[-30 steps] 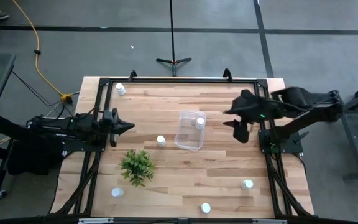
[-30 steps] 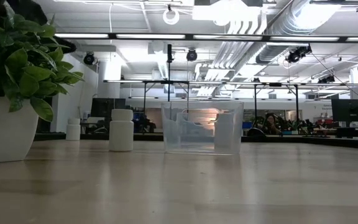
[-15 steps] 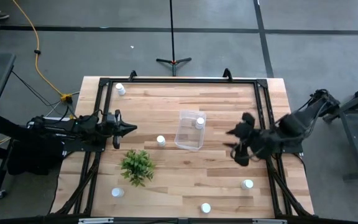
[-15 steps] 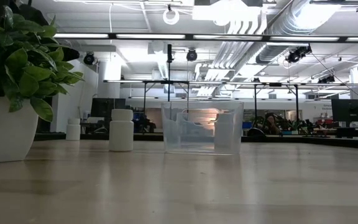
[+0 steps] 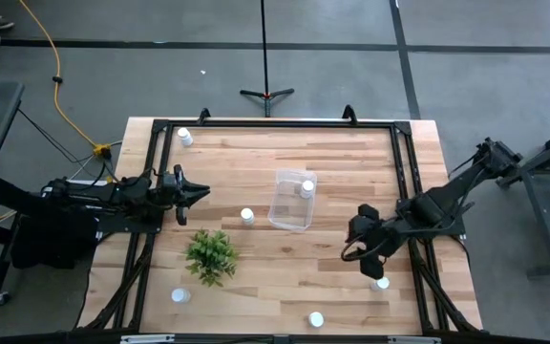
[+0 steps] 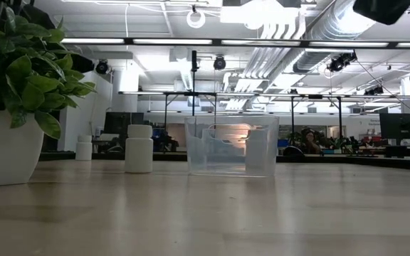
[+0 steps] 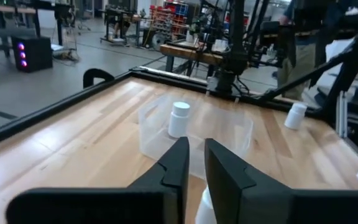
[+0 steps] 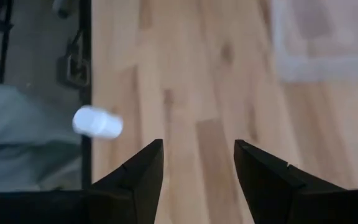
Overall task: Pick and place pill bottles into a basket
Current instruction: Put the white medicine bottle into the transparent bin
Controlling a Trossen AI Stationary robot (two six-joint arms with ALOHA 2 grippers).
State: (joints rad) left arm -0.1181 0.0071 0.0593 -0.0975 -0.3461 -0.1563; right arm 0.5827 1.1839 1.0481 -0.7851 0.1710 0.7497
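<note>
The clear bin [image 5: 292, 201] stands mid-table on its base, with one white pill bottle [image 5: 307, 188] upright inside it. Other white bottles stand upright on the wood: one left of the bin [image 5: 247, 216], one at the far left corner [image 5: 186, 137], and three near the front edge [image 5: 380, 283] [image 5: 316, 320] [image 5: 179, 295]. My right gripper [image 5: 353, 250] is open and empty above the table, just on the far side of the front right bottle [image 8: 97, 122]. My left gripper [image 5: 202, 192] is slightly open and empty at the table's left, pointing at the bin [image 7: 194, 134].
A small green plant [image 5: 210, 254] in a white pot [image 6: 6, 149] stands near the front left. A black frame [image 5: 275, 123] runs round the tabletop. Bare wood lies between the bin and my right gripper.
My right gripper has gone from beside the bin's right side toward the table's near edge, and now hangs close to the front right bottle. It stays open. The bottles and the bin have kept still.
</note>
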